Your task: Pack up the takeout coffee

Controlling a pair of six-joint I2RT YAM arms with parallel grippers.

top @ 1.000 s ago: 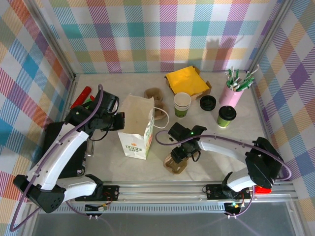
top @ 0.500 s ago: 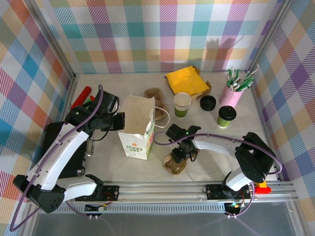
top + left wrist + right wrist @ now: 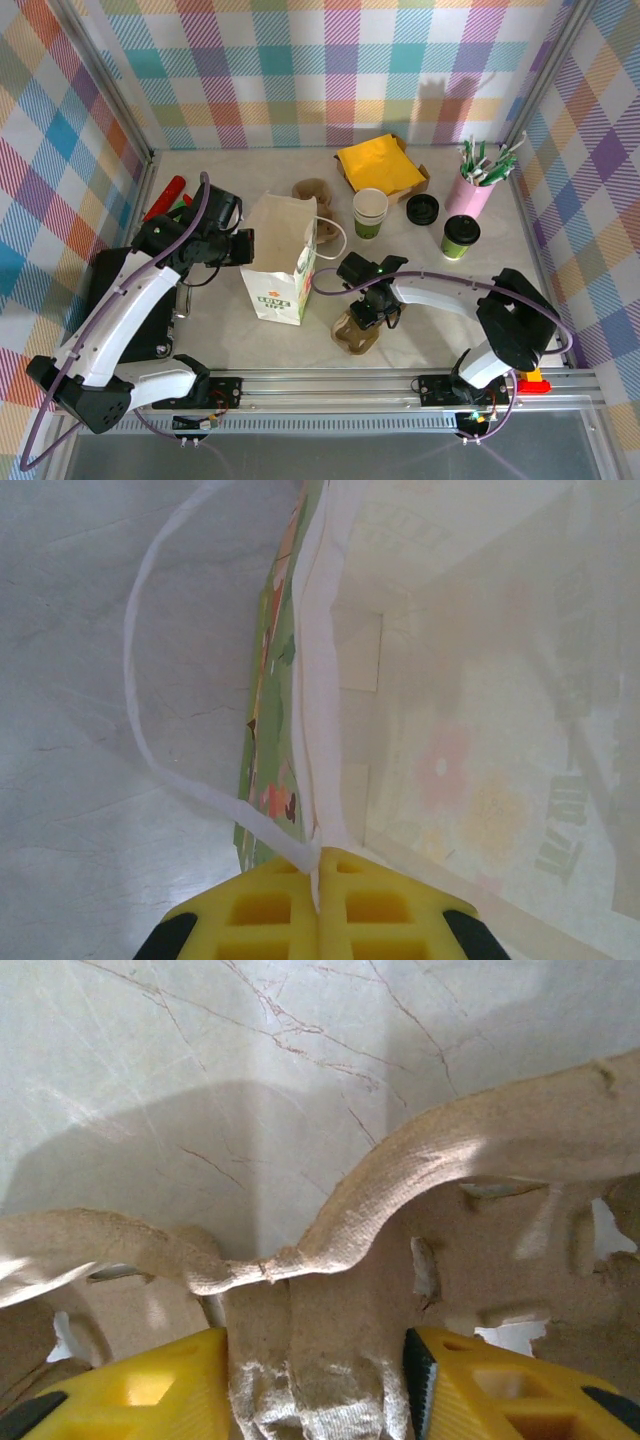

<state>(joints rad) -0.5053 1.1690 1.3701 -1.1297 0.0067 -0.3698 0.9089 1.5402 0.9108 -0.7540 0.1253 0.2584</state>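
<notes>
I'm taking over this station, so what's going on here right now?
The left gripper pinches the rim of the white paper bag, which stands upright. The right gripper straddles the centre ridge of the brown pulp cup carrier near the front edge. The takeout coffee stands untouched, lid on, further back on the right.

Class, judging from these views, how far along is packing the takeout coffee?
Done: the left gripper is shut on the rim of the white bag. In hand: the right gripper straddles the middle ridge of the pulp cup carrier; a firm grip is unclear. Left: the lidded takeout coffee stands on the table, outside the bag.
</notes>
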